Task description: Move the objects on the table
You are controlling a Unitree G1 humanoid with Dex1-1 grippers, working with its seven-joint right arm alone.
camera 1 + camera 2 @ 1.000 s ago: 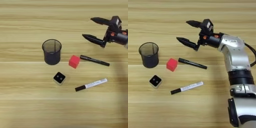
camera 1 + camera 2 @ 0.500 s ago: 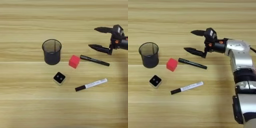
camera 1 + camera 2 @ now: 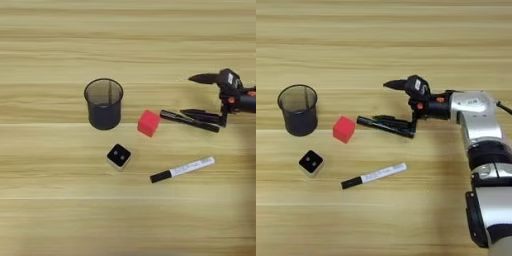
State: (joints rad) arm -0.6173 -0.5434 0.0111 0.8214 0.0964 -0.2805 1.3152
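Tool (image 3: 391, 102): spread wide, holding nothing; lower finger lying along the black pen (image 3: 385, 126), upper finger raised toward the far edge.
Black pen: flat, right of tabletop (image 3: 60, 210) centre, tip just beside the red cube (image 3: 149, 123).
White cube with two-dotted face (image 3: 119, 156): nearer the front edge.
Black-capped white marker (image 3: 182, 169): right of the white cube.
Dark mesh cup (image 3: 104, 103): left of the red cube.
Risks: pen may roll from the one finger, escaping the pinch; a sideways push could knock the red cube.
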